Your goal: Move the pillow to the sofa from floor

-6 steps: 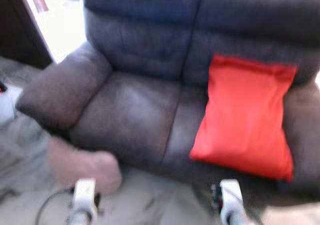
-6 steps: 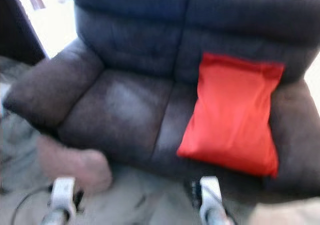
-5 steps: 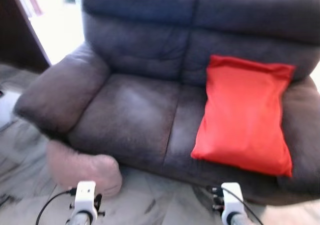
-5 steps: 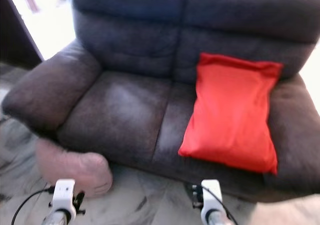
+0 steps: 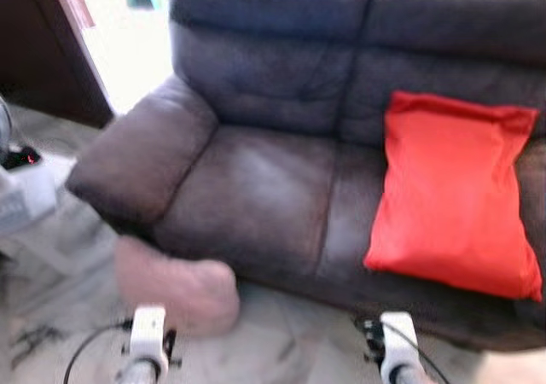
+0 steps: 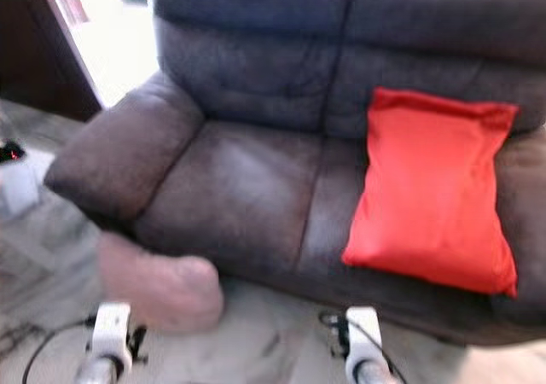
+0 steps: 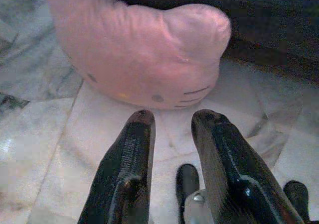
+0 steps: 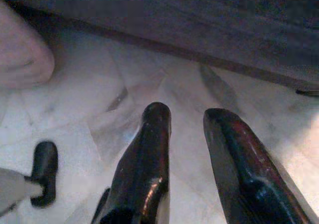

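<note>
A soft pink pillow (image 7: 144, 55) (faint whiskers and a small nose are showing on it) is lying on the marble floor (image 7: 60, 144) against the sofa (image 5: 256, 188) front. The left gripper (image 7: 172, 119) is hovering near it, fingers narrowly parted, holding nothing; the right gripper (image 8: 187, 117) is likewise gaping slightly over bare floor.

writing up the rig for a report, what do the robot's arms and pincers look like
Each arm ends in a white and silver wrist block with thin black cables looping off it. The left pincer and right pincer each have two long black fingers with rounded tips. The left one's fingers look finely ribbed, while the right one's are glossier.
</note>
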Robot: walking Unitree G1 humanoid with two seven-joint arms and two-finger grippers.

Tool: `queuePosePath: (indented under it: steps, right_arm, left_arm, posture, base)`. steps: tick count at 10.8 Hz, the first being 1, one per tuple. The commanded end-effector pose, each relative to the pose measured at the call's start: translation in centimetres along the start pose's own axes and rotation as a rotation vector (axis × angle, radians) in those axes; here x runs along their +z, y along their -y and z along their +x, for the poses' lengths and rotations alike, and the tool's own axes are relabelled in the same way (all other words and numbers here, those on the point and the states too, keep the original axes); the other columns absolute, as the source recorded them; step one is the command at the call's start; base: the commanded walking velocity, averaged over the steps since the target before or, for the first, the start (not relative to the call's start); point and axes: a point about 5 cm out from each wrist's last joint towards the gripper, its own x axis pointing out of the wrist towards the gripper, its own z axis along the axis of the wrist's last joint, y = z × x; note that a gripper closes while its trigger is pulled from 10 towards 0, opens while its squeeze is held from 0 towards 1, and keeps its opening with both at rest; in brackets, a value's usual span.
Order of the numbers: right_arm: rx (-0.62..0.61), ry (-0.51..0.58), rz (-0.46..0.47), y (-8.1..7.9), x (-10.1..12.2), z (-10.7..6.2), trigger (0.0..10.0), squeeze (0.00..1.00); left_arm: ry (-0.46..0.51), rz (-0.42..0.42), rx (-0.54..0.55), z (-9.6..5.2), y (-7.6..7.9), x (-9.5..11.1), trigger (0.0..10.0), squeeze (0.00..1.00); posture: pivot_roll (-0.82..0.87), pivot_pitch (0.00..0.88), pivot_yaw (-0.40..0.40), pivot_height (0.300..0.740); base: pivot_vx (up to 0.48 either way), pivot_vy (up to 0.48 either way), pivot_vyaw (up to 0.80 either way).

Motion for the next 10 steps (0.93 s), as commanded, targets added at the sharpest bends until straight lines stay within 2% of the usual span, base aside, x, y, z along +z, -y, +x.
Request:
queuePosePath:
  steps: [1,10]
  right_arm:
    - [0.008,-0.001,0.009,-0.38,-0.06,0.02,10.0,0.0]
    - [0.008,0.002,-0.001,-0.24,0.15,0.06,10.0,0.0]
  left_arm:
    - [-0.032,-0.001,0.016,-0.38,-0.56,-0.86,10.0,0.0]
    - [-0.025,0.002,0.009,-0.23,-0.24,-0.61,10.0,0.0]
  posture:
    - [0.12,0.146,-0.035,0.74]
    - [0.11,0.157,-0.04,0.74]
  base:
    - [0.0,0.337,0.0]
    - [0.0,0.336,0.0]
